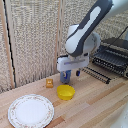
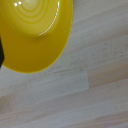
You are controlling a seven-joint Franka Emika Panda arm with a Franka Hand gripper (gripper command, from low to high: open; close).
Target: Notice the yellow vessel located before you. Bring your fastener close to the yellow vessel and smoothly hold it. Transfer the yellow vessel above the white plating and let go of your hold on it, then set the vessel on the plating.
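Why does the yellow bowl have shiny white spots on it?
In the wrist view, light glints off the glossy yellow bowl, leaving small bright spots near its middle, and the picture is slightly soft. In the exterior view the bowl shows no glare and everything looks coarse and blurry.

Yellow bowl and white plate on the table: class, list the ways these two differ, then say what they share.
The yellow bowl is bright and plain; the white plate is pale with a faint patterned rim. The bowl is small with raised sides; the plate is much wider and flat. The bowl sits just below the pincer; the plate lies apart. Both are round and rest on the wooden table.
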